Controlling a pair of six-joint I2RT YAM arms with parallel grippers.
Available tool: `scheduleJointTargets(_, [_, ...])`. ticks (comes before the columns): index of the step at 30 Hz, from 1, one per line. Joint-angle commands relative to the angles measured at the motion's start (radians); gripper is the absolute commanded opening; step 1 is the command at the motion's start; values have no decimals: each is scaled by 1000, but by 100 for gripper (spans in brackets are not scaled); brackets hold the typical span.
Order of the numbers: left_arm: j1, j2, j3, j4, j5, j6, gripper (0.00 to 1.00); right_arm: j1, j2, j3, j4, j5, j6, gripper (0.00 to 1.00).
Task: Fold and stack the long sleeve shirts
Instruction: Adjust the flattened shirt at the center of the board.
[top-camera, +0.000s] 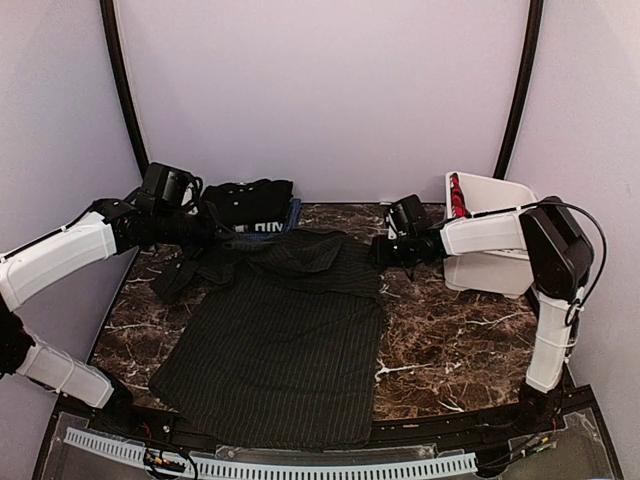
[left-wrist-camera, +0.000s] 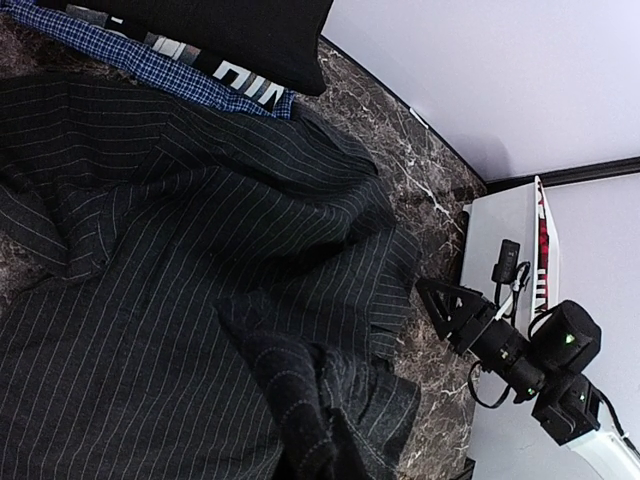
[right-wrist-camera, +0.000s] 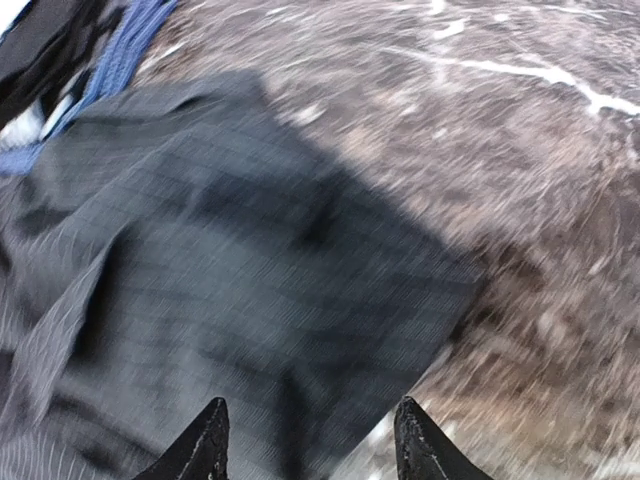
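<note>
Pinstriped shirt (top-camera: 270, 340) lay spread on the marble table (top-camera: 450, 330), its body running from between the two claws toward the near edge. Left claw (top-camera: 213, 236) was pressed together, pinching a bunched fold of the shirt's sleeve on that side, with the rest of the sleeve trailing below it. Just beyond this claw and to its right sat the folded shirts (top-camera: 252, 203), black over blue with white lettering. Right claw (right-wrist-camera: 315, 450) was spread and empty, hovering over the shirt's far right corner with cloth beneath only one fingertip; its own view was blurred. White basket (top-camera: 490, 235) stood to the right of that claw. Risk noted: a pull by the left claw while the right claw grips nothing would drag the body askew or into the stack, and a shallow right pinch could slip off the edge.
</note>
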Motion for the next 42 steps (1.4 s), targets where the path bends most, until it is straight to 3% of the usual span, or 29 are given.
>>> scheduleJointTargets(1, [10, -11, 22, 19, -21, 15, 0, -35, 89, 96, -16, 8, 33, 52])
scheduleJointTargets(15, [29, 10, 32, 37, -16, 36, 0, -56, 173, 104, 7, 21, 104, 48])
scheduleJointTargets(18, [30, 19, 34, 46, -8, 37, 0, -61, 182, 113, 23, 14, 113, 36])
scheduleJointTargets(22, [31, 36, 39, 64, 29, 45, 0, -72, 192, 169, -5, 55, 86, 8])
scheduleJointTargets(24, [31, 47, 38, 79, 64, 49, 0, -83, 196, 215, -38, 90, 53, 0])
scheduleJointTargets(34, [28, 117, 12, 204, 225, 19, 0, -182, 304, 454, -131, 94, -133, 0])
scheduleJointTargets(38, [26, 178, 12, 306, 291, -2, 0, -186, 348, 559, -203, 59, -160, 24])
scheduleJointTargets(42, [25, 234, 28, 346, 320, -24, 0, -170, 278, 523, -215, 22, -166, 42])
